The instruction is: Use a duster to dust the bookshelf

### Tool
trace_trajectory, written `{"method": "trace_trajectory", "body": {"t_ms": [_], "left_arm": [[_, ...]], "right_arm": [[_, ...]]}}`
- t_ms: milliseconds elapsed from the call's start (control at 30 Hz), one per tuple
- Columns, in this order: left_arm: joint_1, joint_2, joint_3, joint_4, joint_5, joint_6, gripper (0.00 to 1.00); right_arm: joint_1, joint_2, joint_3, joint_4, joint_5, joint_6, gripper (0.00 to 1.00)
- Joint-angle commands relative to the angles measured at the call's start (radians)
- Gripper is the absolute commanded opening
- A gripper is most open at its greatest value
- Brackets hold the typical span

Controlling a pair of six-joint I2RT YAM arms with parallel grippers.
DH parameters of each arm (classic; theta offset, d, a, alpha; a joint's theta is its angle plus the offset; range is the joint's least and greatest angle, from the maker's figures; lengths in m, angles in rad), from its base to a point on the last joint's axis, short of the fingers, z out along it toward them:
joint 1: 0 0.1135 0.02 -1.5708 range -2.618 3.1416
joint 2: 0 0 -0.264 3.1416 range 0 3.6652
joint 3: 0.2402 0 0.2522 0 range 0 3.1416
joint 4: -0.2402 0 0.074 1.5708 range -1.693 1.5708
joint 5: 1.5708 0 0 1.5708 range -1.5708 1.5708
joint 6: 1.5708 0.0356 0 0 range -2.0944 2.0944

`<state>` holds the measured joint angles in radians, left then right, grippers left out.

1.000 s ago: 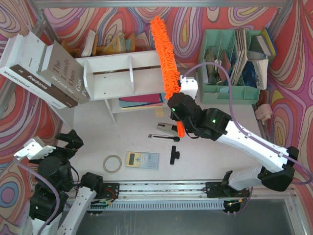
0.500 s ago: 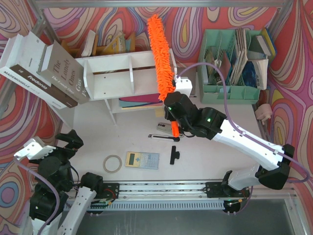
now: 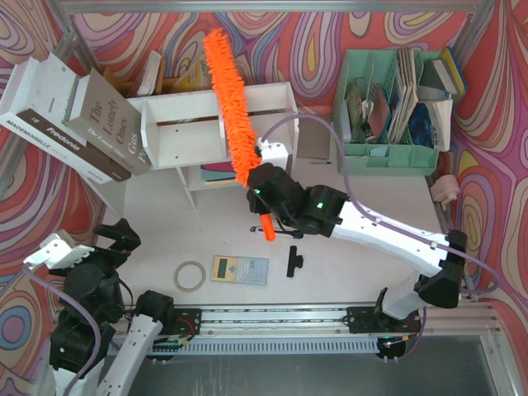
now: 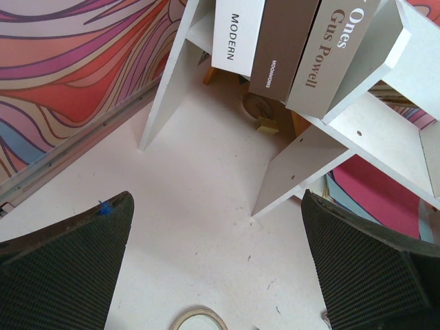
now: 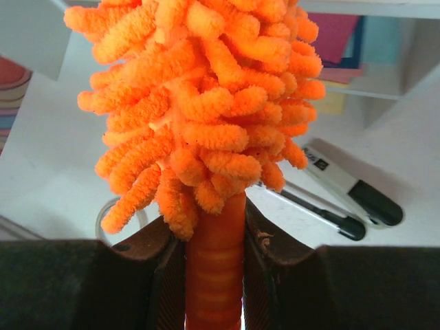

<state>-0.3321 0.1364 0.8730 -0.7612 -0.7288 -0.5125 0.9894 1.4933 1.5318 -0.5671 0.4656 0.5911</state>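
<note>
Sweep progressing: left gripper (image 4: 220, 265) is idling near-left, jaws wide, empty. Long orange fluffy microfibre duster (image 3: 229, 107), handle clamped in right gripper (image 5: 214, 261), is travelling leftward from the right end of the small white wooden bookshelf (image 3: 177, 106) top and now crossing mid-shelf, with the left half pending. Shelf is holding coloured folders (image 3: 217, 172); mint-green plastic organizer (image 3: 388, 155) is holding papers (image 3: 408, 78).

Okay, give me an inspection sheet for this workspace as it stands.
Surface: white table, a few small marks.
Job's things: bookshelf at the back; duster slants across its top, contact unclear.
Clutter: tape roll, calculator, black clip, stapler, pen; books lean at the left; green organizer at the right.
Hands: left hand open, empty; right hand shut on the duster's handle.
Cables: purple cable arcs from the right wrist.
Surroundings: swirl-patterned walls.
</note>
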Motion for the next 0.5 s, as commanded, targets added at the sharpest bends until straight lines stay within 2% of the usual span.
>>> {"method": "trace_trajectory", "body": {"t_ms": [0,167,467], "left_arm": [[0.001,0.002,-0.011,0.001,0.006,0.003,0.99],[0.002,-0.003,-0.012,-0.001,0.003,0.002,0.99],[0.001,-0.004,-0.011,0.0,0.006,0.002,0.99]], "right_arm": [[0.057,0.047,0.07,0.074,-0.044,-0.013,0.0],[0.074,0.057,0.079,0.049,0.02,0.0,0.0],[0.027,-0.108,-0.031,-0.066,0.217,0.065,0.0]]}}
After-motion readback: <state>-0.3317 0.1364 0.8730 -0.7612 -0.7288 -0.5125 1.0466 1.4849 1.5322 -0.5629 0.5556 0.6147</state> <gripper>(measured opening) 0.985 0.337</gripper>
